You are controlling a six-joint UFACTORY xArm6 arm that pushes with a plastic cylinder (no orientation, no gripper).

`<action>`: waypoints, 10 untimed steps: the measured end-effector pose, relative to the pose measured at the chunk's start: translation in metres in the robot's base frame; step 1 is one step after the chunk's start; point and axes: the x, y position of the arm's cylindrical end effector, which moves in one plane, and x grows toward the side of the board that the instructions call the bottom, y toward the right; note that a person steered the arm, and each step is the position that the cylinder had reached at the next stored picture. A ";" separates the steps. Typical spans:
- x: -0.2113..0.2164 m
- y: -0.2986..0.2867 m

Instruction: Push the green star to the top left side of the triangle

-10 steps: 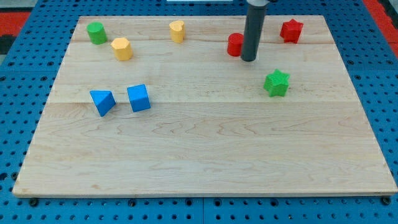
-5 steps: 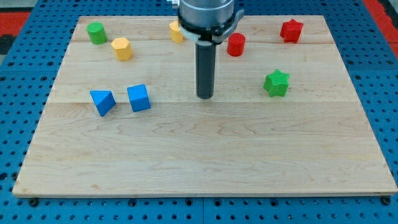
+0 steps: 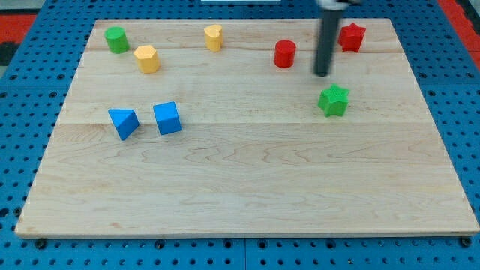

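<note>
My tip [image 3: 322,74] sits upper right on the surface [image 3: 247,187], just above the green star [image 3: 334,100] and apart from it. I have no hand, only this rod, holding nothing. The blue triangle [image 3: 124,122] lies far left, beside a blue cube [image 3: 167,118].

Single cam, high and angled down from the view's bottom, mid-range; whole desk [image 3: 247,195] in frame, no second view.

Along the view's top — green cylinder [image 3: 115,39], two yellow blocks [image 3: 147,58] [image 3: 214,37], red star [image 3: 351,36].
</note>
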 end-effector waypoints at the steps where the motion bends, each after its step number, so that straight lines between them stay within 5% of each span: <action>1: 0.035 0.050; 2: 0.074 0.025; 4: 0.064 -0.053; 6: 0.064 -0.061; 10: 0.071 -0.357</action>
